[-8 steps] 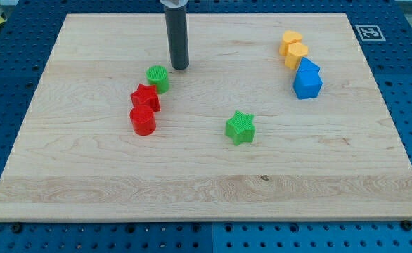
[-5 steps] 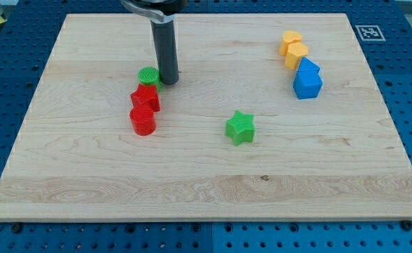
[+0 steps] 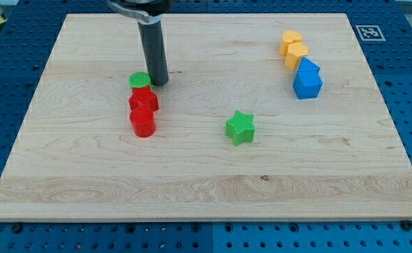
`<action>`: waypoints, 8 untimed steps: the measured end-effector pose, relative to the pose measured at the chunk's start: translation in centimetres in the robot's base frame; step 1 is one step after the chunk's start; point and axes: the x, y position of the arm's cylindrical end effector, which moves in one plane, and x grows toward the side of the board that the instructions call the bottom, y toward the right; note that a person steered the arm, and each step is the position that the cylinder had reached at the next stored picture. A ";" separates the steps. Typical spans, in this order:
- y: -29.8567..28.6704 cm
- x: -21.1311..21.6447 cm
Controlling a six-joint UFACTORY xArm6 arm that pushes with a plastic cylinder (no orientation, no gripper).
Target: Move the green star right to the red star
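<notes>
Green star (image 3: 240,127), ridged, flat on board (image 3: 206,183)

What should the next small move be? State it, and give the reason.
Probably pull my tip away from the green cylinder and bring it round to the view's right of the green star. My tip sits against the cylinder, above the red star, while the green star lies well off to the view's right, untouched, and needs pushing leftward.
</notes>
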 end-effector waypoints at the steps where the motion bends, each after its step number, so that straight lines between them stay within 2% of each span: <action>1: 0.0 -0.2; 3: 7.2 -0.9; 8: 8.2 0.0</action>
